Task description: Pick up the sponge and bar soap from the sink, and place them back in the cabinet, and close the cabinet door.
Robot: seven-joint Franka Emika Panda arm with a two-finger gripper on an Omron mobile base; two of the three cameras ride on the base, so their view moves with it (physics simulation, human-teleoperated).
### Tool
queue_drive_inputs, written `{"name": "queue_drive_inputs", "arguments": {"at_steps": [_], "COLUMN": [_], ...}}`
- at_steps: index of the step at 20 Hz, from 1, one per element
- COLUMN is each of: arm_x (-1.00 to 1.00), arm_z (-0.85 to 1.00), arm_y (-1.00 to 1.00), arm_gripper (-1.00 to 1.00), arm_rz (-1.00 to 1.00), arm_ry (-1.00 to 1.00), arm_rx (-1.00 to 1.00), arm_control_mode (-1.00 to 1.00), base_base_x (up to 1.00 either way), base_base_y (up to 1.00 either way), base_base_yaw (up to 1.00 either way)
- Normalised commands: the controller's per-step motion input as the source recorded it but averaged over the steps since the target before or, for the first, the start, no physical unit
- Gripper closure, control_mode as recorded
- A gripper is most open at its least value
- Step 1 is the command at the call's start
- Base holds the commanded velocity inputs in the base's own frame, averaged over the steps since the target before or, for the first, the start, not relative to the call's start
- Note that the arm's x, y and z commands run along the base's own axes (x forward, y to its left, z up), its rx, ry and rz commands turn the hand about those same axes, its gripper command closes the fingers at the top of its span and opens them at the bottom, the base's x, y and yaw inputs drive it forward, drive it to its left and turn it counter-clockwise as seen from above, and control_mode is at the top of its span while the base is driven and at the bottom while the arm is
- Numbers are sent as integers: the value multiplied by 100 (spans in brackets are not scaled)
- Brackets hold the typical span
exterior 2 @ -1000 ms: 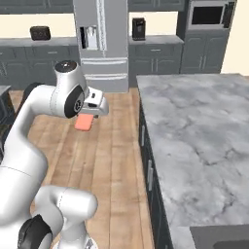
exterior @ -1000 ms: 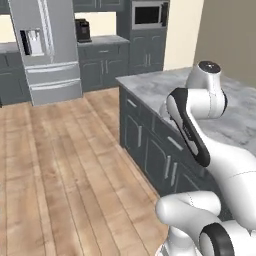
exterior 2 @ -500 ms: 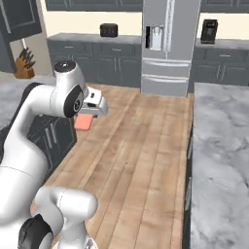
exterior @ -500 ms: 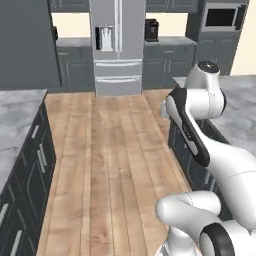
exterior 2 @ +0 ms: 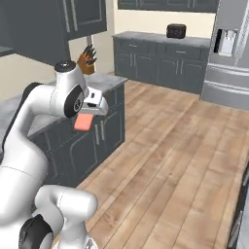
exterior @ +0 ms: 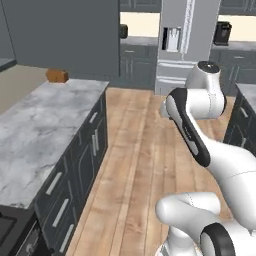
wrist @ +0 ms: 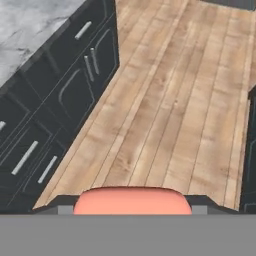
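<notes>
The bar soap, a flat pink-red bar, hangs under the hand at about counter height, over the wooden floor. My gripper is shut on it. In the hand view the bar soap lies across the bottom edge between the two dark fingertips, with floorboards and dark base cabinets beyond it. The sponge and the sink are out of view. Dark wall cabinets hang above the counter on the left, and one of the doors stands open. I cannot tell which one is the task's cabinet.
A grey marble counter on dark base cabinets runs along the left, with a brown knife block at its far end. A steel fridge and a back counter with a toaster stand ahead. Wooden floor lies between.
The whole picture has swung as the base turned: the fridge slid right and the left counter came into view. The arm keeps its pose and still holds the soap.
</notes>
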Motion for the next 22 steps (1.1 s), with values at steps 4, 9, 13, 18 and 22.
{"name": "queue_drive_inputs", "arguments": {"at_steps": [4,9,13,18,22], "arm_x": [0,0,0,0,0], "arm_z": [0,0,0,0,0], "arm_y": [0,0,0,0,0], "arm_gripper": [100,100,100,100,100], "arm_rz": [0,0,0,0,0], "arm_ry": [0,0,0,0,0], "arm_rx": [0,0,0,0,0], "arm_control_mode": [100,100,100,100,100], "base_base_x": [0,0,3,17,37], "base_base_y": [54,50,33,9,0], "base_base_yaw": [48,51,52,53,52]}}
